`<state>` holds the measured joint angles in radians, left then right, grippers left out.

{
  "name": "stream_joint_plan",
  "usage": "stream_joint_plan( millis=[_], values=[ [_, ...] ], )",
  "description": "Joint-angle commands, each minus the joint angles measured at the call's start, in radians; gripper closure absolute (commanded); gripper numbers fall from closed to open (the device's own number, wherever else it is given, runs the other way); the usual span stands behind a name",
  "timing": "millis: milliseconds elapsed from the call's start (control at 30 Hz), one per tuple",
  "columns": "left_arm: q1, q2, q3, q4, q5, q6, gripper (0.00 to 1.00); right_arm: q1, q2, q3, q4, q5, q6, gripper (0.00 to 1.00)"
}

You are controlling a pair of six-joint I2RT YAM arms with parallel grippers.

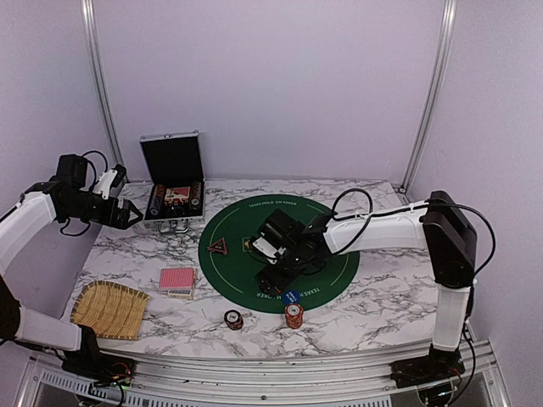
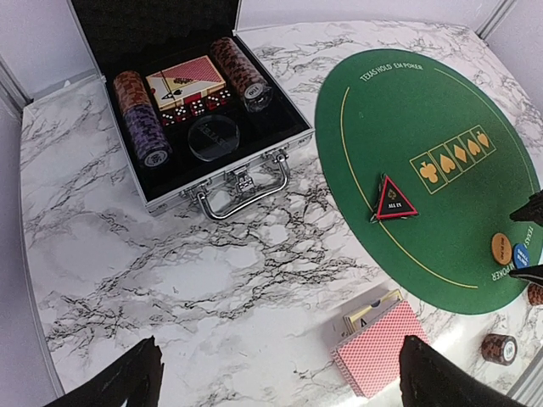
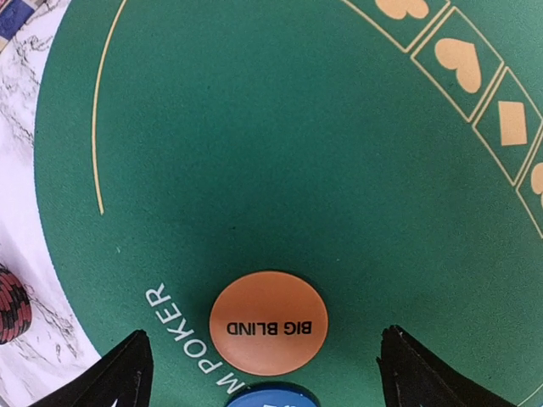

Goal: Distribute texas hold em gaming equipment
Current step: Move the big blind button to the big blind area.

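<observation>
— Loose chips?
— Two stacks on the marble table: one dark chip stack, one red chip stack, both just off the near rim of the green mat.
— On the mat?
— One orange BIG BLIND button, one blue button just beside it, one red triangle marker near the left edge.
— Cards?
— One red-backed deck on marble left of the mat. In the open case, a second deck between two chip rows.
— Grippers?
— Spread wide, gripping nothing: right gripper over the orange button, left gripper above bare marble.
</observation>
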<state>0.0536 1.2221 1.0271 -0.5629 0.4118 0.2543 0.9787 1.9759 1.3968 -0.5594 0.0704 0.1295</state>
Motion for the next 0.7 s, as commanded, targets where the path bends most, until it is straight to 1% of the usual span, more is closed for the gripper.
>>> stream_joint_plan(
  millis=[0,300,533,667],
  values=[
    [0.006,-0.011,0.012,-0.035,0.019,0.013,0.01,0.025,0.033,0.040,-0.043,0.011,-0.019,0.12],
    [0.006,-0.008,0.026,-0.039,0.025,0.012,0.01,0.028,0.047,0.034,-0.051,0.026,-0.020,0.19],
    [0.006,-0.012,0.031,-0.039,0.026,0.009,0.01,-0.013,0.051,0.005,-0.028,-0.005,-0.005,0.30],
    [0.006,-0.012,0.036,-0.040,0.021,0.011,0.01,-0.023,0.059,0.004,-0.024,0.009,-0.015,0.35]
  ],
)
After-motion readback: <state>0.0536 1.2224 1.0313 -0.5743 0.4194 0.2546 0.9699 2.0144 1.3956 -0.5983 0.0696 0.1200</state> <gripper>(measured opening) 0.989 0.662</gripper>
